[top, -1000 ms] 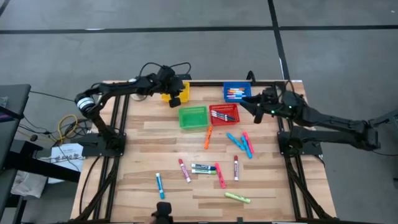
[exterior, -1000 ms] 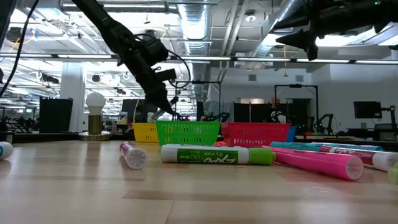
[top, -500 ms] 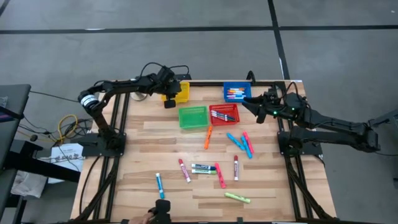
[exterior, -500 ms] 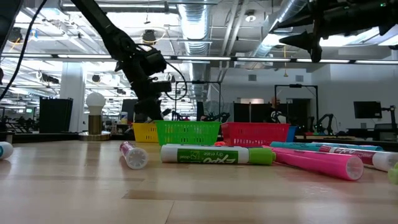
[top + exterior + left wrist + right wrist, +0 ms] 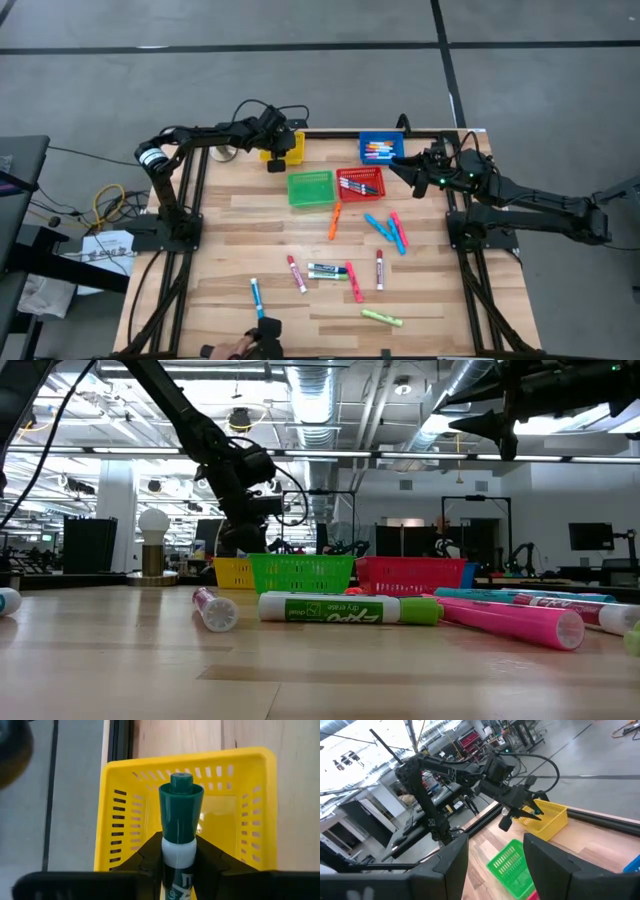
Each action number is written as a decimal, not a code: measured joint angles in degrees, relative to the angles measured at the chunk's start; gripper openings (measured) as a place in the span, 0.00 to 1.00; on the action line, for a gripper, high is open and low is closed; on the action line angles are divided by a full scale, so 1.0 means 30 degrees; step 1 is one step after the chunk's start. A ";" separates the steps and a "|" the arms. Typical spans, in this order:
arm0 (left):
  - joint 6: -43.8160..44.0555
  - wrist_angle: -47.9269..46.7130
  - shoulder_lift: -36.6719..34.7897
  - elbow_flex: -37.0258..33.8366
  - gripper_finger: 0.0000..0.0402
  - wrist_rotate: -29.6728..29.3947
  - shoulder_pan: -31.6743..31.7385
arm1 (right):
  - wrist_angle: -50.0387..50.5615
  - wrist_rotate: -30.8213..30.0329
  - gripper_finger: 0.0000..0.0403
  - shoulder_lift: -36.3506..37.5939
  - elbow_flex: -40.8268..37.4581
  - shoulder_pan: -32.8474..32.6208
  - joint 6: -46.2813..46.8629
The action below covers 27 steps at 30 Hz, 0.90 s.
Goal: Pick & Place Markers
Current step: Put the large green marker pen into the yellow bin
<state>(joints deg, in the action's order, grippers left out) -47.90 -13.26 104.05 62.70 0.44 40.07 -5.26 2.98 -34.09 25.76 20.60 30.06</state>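
The left hand (image 5: 178, 862) hung over the yellow basket (image 5: 117, 815) at the far left of the tabletop (image 5: 230, 250), its fingers (image 5: 212, 862) closed on a green-capped marker (image 5: 180, 815) with a white barrel. The marker pointed cap-up, its other end down toward the basket, apart from its floor as far as the left wrist view showed. In the high view that hand (image 5: 277, 160) sat at the basket's near edge.

The right hand (image 5: 395, 168) waited in the air near the blue basket (image 5: 380, 150) and the red basket (image 5: 360, 183), with its fingers (image 5: 547, 860) spread apart and nothing between them.

The green basket (image 5: 310, 188) stood beside the red one. Several markers lay inside the blue and red baskets.

The rest of the markers lay loose on the tabletop: an orange marker (image 5: 335, 221) just in front of the baskets, blue markers (image 5: 379, 227) and a pink marker (image 5: 398, 231) to its right, and nearer the front edge a red marker (image 5: 296, 273), a green marker (image 5: 326, 270), another pink one, a lone blue marker (image 5: 256, 298) and a yellow-green marker (image 5: 381, 318).

At the front edge a person's hand (image 5: 232, 347) showed next to a small dark object.
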 joint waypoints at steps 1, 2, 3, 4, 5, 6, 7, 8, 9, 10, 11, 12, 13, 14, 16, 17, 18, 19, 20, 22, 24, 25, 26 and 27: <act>-0.0005 0.0009 0.0000 0.0000 0.19 -0.0050 0.0000 | 0.0000 0.0000 0.45 0.0000 0.0000 0.0000 0.0000; -0.0015 0.0009 0.0000 0.0000 0.19 -0.0071 0.0000 | 0.0000 0.0000 0.45 0.0000 0.0000 0.0000 0.0000; -0.0022 0.0009 0.0000 0.0000 0.19 -0.0071 0.0000 | 0.0000 0.0000 0.45 0.0000 0.0000 0.0000 0.0000; -0.0024 0.0028 0.0000 0.0000 0.19 -0.0071 0.0028 | 0.0000 0.0000 0.45 0.0000 0.0000 0.0000 0.0000; -0.0029 0.0053 0.0000 0.0000 0.19 -0.0071 0.0052 | 0.0000 0.0000 0.45 0.0000 0.0007 0.0000 0.0000; -0.0029 0.0053 0.0000 0.0000 0.19 -0.0072 0.0058 | 0.0000 0.0000 0.44 0.0000 0.0007 0.0000 -0.0001; -0.0029 0.0053 0.0000 0.0000 0.19 -0.0078 0.0058 | 0.0000 0.0000 0.44 0.0000 0.0007 0.0000 -0.0007; -0.0036 0.0066 0.0000 0.0000 0.20 -0.0078 0.0064 | 0.0001 0.0000 0.44 0.0000 0.0007 0.0000 0.0000; -0.0036 0.0079 0.0000 0.0000 0.20 -0.0078 0.0073 | 0.0000 -0.0004 0.44 0.0000 0.0007 0.0000 -0.0002; -0.0036 0.0082 0.0000 0.0000 0.20 -0.0078 0.0073 | 0.0000 0.0000 0.44 0.0000 0.0007 0.0000 -0.0007; -0.0036 0.0087 0.0000 0.0000 0.20 -0.0078 0.0071 | 0.0000 0.0000 0.44 0.0000 0.0007 0.0000 -0.0007; -0.0039 0.0118 0.0000 0.0000 0.20 -0.0071 0.0066 | 0.0000 0.0000 0.44 0.0000 0.0007 0.0000 -0.0007; -0.0044 0.0151 0.0000 0.0000 0.20 -0.0071 0.0066 | 0.0000 0.0000 0.44 0.0000 0.0007 0.0000 -0.0007; -0.0044 0.0162 0.0000 0.0000 0.21 -0.0071 0.0066 | 0.0000 0.0000 0.44 0.0000 0.0007 0.0000 -0.0007; -0.0043 0.0212 0.0000 0.0000 0.23 -0.0071 0.0066 | 0.0000 -0.0003 0.44 0.0000 0.0015 0.0000 -0.0007; -0.0038 0.0269 0.0000 0.0000 0.24 -0.0071 0.0066 | 0.0000 0.0000 0.44 0.0000 0.0015 0.0000 -0.0007; -0.0041 0.0318 0.0000 0.0000 0.25 -0.0071 0.0066 | 0.0000 -0.0002 0.44 0.0000 0.0015 0.0000 -0.0007; -0.0036 0.0391 0.0000 0.0000 0.27 -0.0071 0.0066 | 0.0000 -0.0007 0.44 0.0000 0.0015 0.0000 -0.0007; -0.0034 0.0464 0.0000 0.0000 0.28 -0.0071 0.0066 | 0.0000 -0.0007 0.44 0.0000 0.0015 0.0000 -0.0007; -0.0022 0.0674 -0.0002 0.0000 0.32 -0.0071 0.0066 | 0.0000 -0.0002 0.44 0.0000 0.0015 0.0000 -0.0007; -0.0015 0.0801 -0.0007 0.0000 0.35 -0.0071 0.0066 | -0.0019 -0.0002 0.44 0.0000 0.0015 0.0000 -0.0007; -0.0015 0.0883 -0.0007 0.0000 0.36 -0.0071 0.0066 | -0.0071 -0.0002 0.44 0.0000 0.0015 0.0000 -0.0007; -0.0007 0.1005 -0.0007 0.0000 0.37 -0.0095 0.0060 | -0.0128 0.0000 0.44 0.0000 0.0016 0.0000 -0.0007; 0.0000 0.1142 -0.0007 0.0000 0.38 -0.0153 0.0061 | -0.0178 0.0000 0.44 0.0000 0.0022 0.0000 -0.0007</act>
<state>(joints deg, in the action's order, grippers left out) -47.90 -9.84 104.03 62.70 -0.02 40.26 -5.79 2.98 -34.09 25.82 20.60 30.04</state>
